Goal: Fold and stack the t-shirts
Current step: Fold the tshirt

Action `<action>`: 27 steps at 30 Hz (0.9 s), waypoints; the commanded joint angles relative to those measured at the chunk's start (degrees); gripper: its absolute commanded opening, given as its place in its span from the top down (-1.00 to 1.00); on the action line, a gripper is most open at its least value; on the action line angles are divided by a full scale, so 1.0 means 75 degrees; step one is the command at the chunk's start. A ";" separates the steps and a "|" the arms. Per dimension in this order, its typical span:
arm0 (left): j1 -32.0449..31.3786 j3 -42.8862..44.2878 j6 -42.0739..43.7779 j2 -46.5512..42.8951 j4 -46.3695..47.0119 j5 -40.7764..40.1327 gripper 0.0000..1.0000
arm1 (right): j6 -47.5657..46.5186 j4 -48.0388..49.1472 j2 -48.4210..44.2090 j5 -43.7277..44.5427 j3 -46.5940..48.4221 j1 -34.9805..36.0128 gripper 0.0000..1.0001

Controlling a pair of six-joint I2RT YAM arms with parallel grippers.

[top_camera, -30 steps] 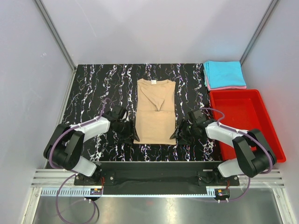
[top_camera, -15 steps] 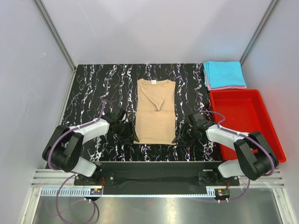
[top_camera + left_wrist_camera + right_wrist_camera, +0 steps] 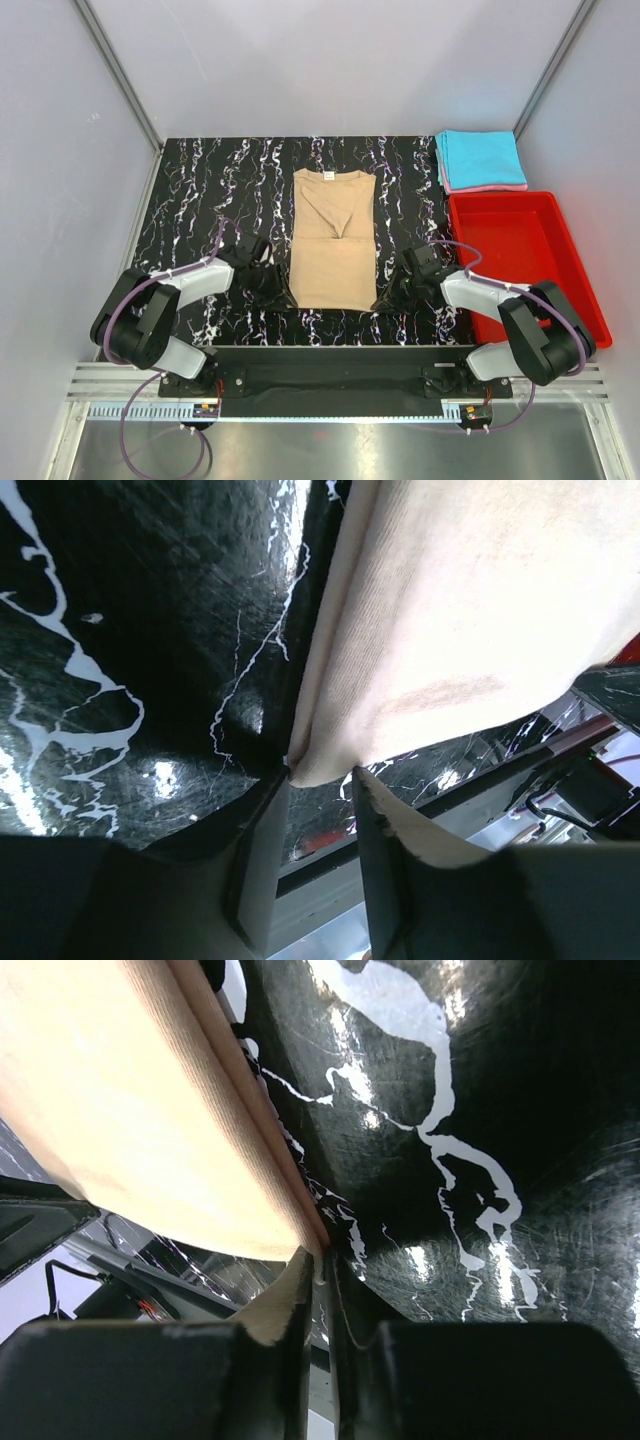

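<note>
Where arms sit nearest, left gripper (image 3: pixel 320 785): jaws apart, near-left corner of tan t-shirt (image 3: pixel 333 240) at tips.
Right gripper (image 3: pixel 318 1260): nearly closed at near-right corner; grip unclear, cannot tell.
Tan t-shirt: flat, centre of table (image 3: pixel 200 190).
Cyan t-shirt (image 3: pixel 480 157): folded atop pink t-shirt (image 3: pixel 492 188), far right.

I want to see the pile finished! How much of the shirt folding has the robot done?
Done: the cyan t-shirt sits folded on the pink t-shirt at the far right corner. The tan t-shirt has its sleeves folded in. In hand: the left tool, open, and right tool, seemingly pinching, are at its near corners. Left: fold it crosswise and stack it.
</note>
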 commanded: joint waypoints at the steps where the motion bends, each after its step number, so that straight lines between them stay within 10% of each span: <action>1: -0.0049 -0.0480 0.0120 0.0397 0.0009 -0.0796 0.30 | -0.0140 -0.0130 0.0113 0.0638 -0.0259 0.0077 0.78; 7: -0.0049 -0.0410 0.0072 0.0328 -0.0071 -0.0877 1.00 | -0.0397 -0.0503 0.0090 0.0872 -0.0061 0.0077 1.00; 27: -0.1033 -0.0644 -0.1087 -0.2320 -0.0786 -0.0432 1.00 | -0.0235 -0.2660 -0.2721 0.1106 -0.0001 0.0931 1.00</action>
